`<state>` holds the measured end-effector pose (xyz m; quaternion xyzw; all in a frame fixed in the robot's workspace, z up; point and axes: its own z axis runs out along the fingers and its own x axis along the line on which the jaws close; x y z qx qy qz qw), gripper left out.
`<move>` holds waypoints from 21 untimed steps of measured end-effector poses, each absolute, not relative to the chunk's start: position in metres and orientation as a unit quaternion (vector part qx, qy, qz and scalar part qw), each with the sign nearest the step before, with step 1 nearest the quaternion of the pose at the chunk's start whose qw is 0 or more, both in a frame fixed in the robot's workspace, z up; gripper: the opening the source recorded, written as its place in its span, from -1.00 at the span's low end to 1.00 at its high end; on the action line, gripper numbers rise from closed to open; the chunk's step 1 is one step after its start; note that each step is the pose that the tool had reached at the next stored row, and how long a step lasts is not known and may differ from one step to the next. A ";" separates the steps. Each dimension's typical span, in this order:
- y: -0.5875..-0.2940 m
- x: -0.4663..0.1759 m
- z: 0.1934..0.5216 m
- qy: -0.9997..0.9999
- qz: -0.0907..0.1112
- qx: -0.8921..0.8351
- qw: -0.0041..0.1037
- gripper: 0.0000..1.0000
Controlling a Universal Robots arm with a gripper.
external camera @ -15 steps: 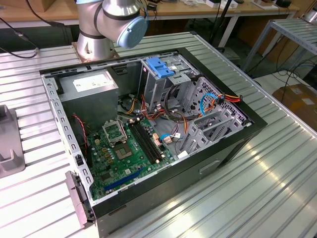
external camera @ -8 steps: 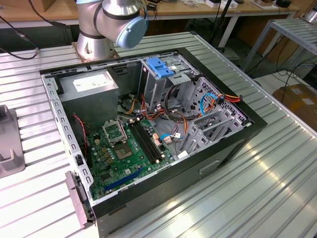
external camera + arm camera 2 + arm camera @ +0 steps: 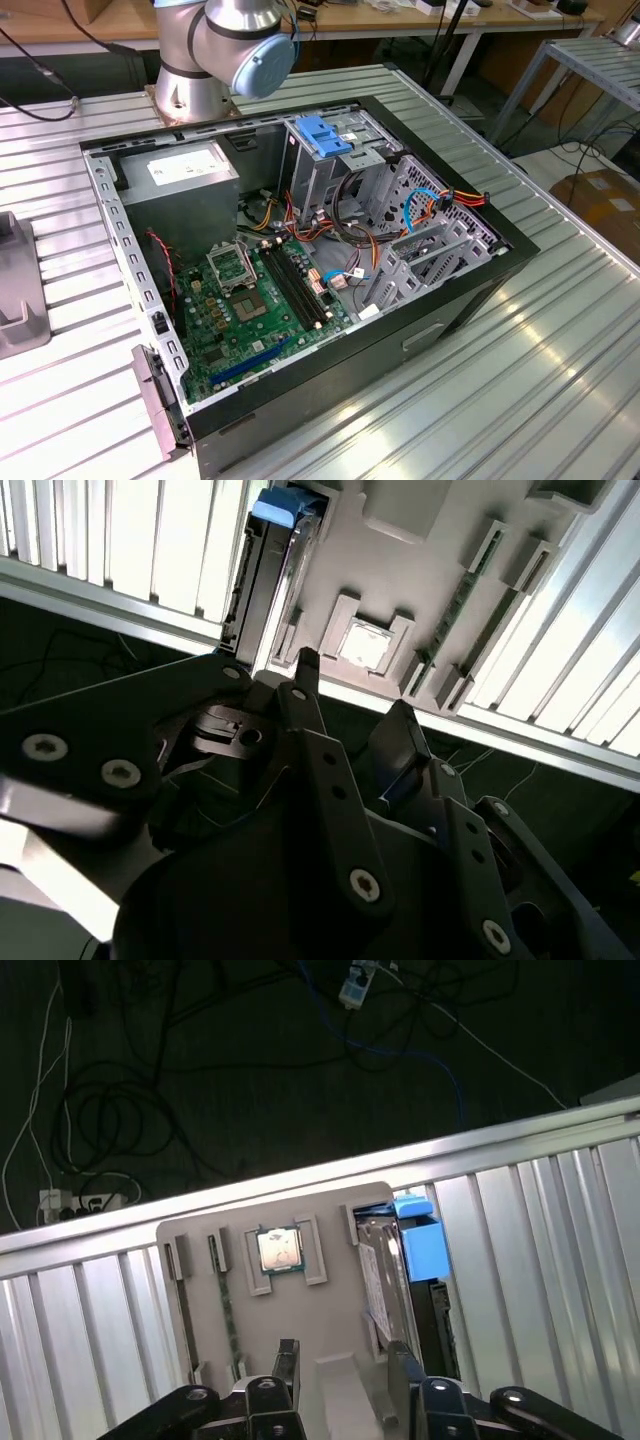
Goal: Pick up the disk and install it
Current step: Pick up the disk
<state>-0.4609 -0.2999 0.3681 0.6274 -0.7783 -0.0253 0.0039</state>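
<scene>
— Starting with the biggest thing, what was there?

— A slatted metal table [image 3: 560,330], and on it an open computer case [image 3: 450,310] with its side panel off. In the exterior view, the arm [image 3: 225,45] rose from its base just behind the case.

— And inside the case?

— A grey power-supply box [image 3: 180,180] sat toward the exterior view's left, with a green motherboard [image 3: 250,300] nearer the camera. Toward the exterior view's right was a metal drive cage [image 3: 420,250] with a blue plastic tab [image 3: 325,135] on top and loose cables around it.

— Where was the disk [image 3: 380,1280]?

— On the slats, close to the table's edge, lay a grey holder tray [image 3: 300,1200]. The disk stood on edge in a slot along one side of that tray. Both wrist views showed its metal body and a bright blue rail at one end.

— And the gripper [image 3: 343,1365]?

— It hung over the tray. Its two black fingers [image 3: 287,1360] were spread apart, with only bare tray showing in the gap. In the first wrist view one finger lined up with the near end of the disk. I couldn't tell whether it touched.

— Anything smaller?

— A square processor chip [image 3: 280,1250] sat in its own seat near the middle of the tray. A thin memory stick [image 3: 225,1300] lay in a narrow slot on the far side of the chip from the disk.
</scene>
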 end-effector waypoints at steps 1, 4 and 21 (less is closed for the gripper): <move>-0.299 -0.461 0.368 -0.776 -0.025 0.630 0.004 -0.04; -0.293 -0.461 0.366 -0.772 -0.025 0.635 0.004 -0.04; -0.276 -0.464 0.355 -0.746 -0.032 0.665 -0.001 -0.04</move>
